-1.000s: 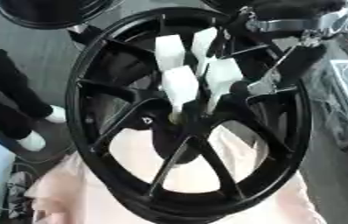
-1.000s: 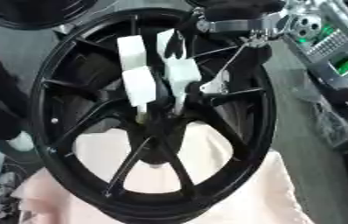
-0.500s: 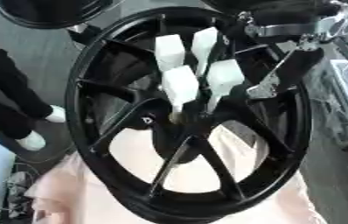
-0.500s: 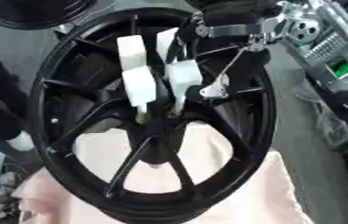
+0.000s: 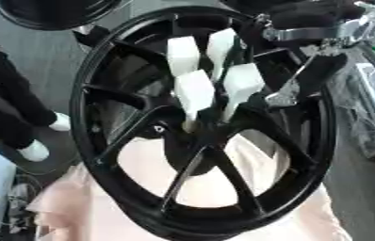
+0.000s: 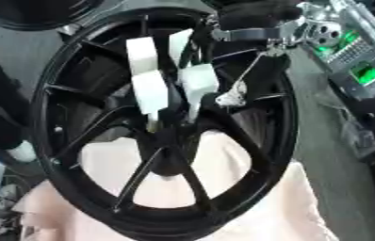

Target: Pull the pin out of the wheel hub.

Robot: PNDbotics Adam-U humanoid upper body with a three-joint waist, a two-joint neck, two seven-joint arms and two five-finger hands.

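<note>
Your right hand (image 5: 211, 75) comes in from the upper right, its black fingers beside the white pin heads over the middle of the wheel (image 5: 108, 155). The fingertips are spread at the right-hand pins. Fingers look set apart around a white block-headed pin on the right, but you can't confirm from either eye view that they actually clamp it; treat the hold as unconfirmed. Left hand shows in no view.

Four pins stand around the hub centre, mostly in plain view. Their large white heads show plainly, with shafts below them. The task looks unfinished: pins still in or at the hub.

The wheel is black, multi-spoke, and tilted, resting on a pale pink cloth (image 5: 256, 188) at the bottom. A silver bracket and thin rods of the arm (image 5: 306, 33) hang just beside the upper right spokes.

Risks, as a guess: pull off-axis and the pin could bind in its hole or slip out of the fingertips. The wheel only leans on cloth, so a sideways tug could shift or tip it. The arm rods are close to the spokes and could snag on lift.

Containers: none seen. A second dark wheel (image 5: 55, 12) lies at the top left, and grey equipment (image 6: 352, 56) with green lights stands at right.
</note>
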